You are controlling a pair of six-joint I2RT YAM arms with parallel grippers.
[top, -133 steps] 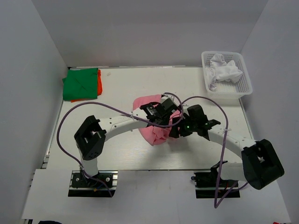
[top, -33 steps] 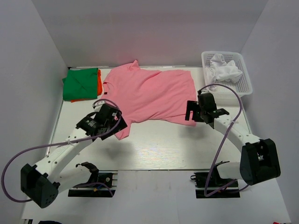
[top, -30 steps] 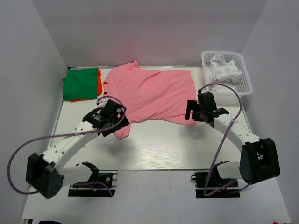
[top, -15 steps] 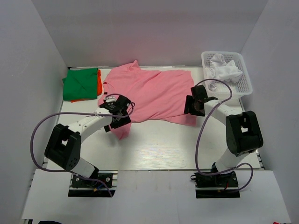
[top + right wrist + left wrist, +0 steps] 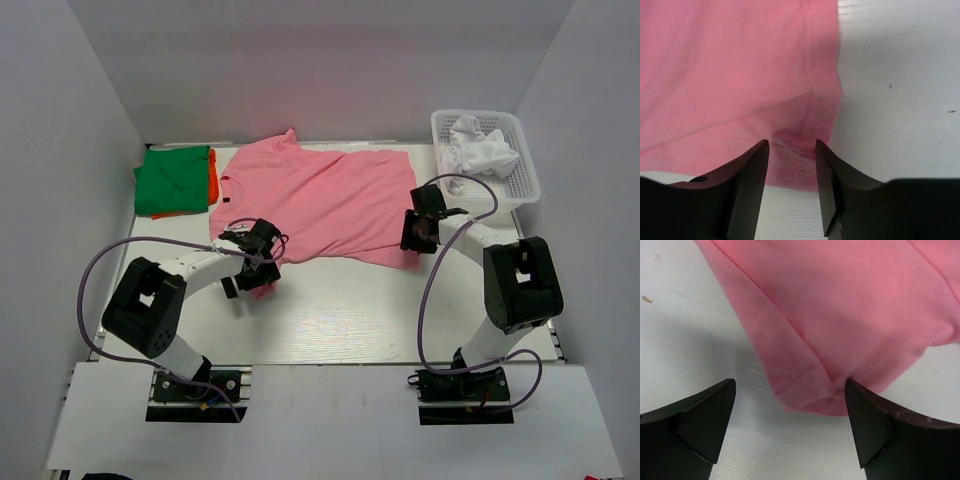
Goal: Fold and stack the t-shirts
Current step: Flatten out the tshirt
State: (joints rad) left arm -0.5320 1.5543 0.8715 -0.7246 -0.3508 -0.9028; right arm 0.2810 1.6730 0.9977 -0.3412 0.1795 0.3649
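Observation:
A pink t-shirt [image 5: 320, 200] lies spread flat across the back middle of the table. My left gripper [image 5: 252, 270] stands open over the end of its near-left sleeve [image 5: 800, 385]. The sleeve end lies between the wide-spread fingers [image 5: 705, 415], the right one touching the cloth. My right gripper [image 5: 414, 235] is down on the shirt's near-right hem corner [image 5: 815, 125]. Its fingers [image 5: 750, 180] are half closed with a gap left, and the pink cloth puckers between them. Folded green [image 5: 170, 182] and orange [image 5: 213, 175] t-shirts are stacked at the back left.
A white mesh basket [image 5: 527, 190] at the back right holds a crumpled white t-shirt [image 5: 482, 150]. Bare white table [image 5: 340, 310] stretches in front of the pink shirt. Grey walls close in the table on three sides.
The bunched pink shirt has been spread flat. The left gripper has moved left onto the sleeve end. The right gripper has moved onto the hem corner and its jaws have narrowed.

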